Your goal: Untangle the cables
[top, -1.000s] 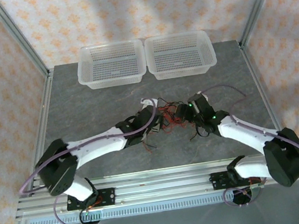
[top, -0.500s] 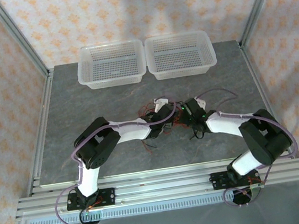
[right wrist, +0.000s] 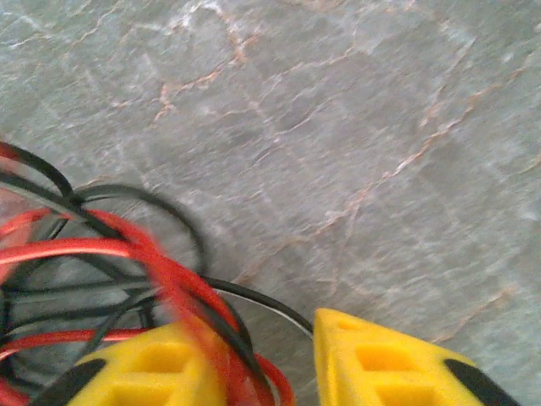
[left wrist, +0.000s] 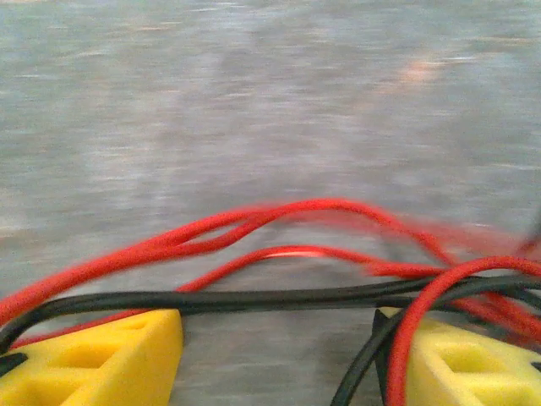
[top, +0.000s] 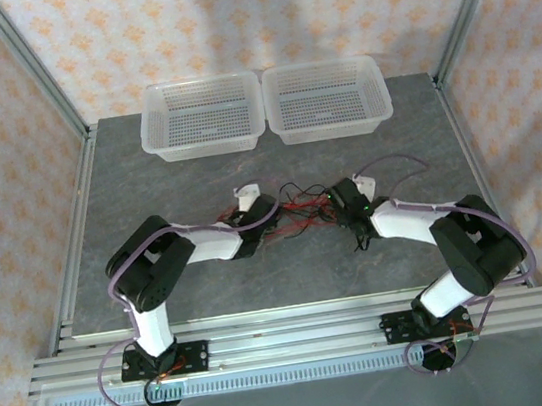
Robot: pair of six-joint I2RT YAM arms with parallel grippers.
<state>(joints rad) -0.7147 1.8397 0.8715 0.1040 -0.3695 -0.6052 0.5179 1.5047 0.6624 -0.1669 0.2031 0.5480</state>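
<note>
The cables (top: 297, 209), thin red and black wires, lie stretched in a tangle on the grey table between my two grippers. My left gripper (top: 248, 204) is at their left end. In the left wrist view its yellow fingertips (left wrist: 101, 364) stand wide apart, the left gripper (left wrist: 283, 364) open, and a black cable (left wrist: 254, 298) and red cables (left wrist: 287, 207) run across the gap. My right gripper (top: 339, 196) is at their right end. The right gripper (right wrist: 283, 372) shows a narrow gap, with red and black cables (right wrist: 101, 254) passing through it along the left finger (right wrist: 152, 372).
Two clear plastic baskets (top: 203, 117) (top: 327, 99) stand side by side at the back of the table (top: 166, 177). Metal frame posts rise at both back corners. A purple arm cable (top: 406, 159) loops to the right of the right gripper.
My left gripper has moved left, drawing the cables out into a longer line. The right gripper's jaws have narrowed around the wires and shifted slightly right.
</note>
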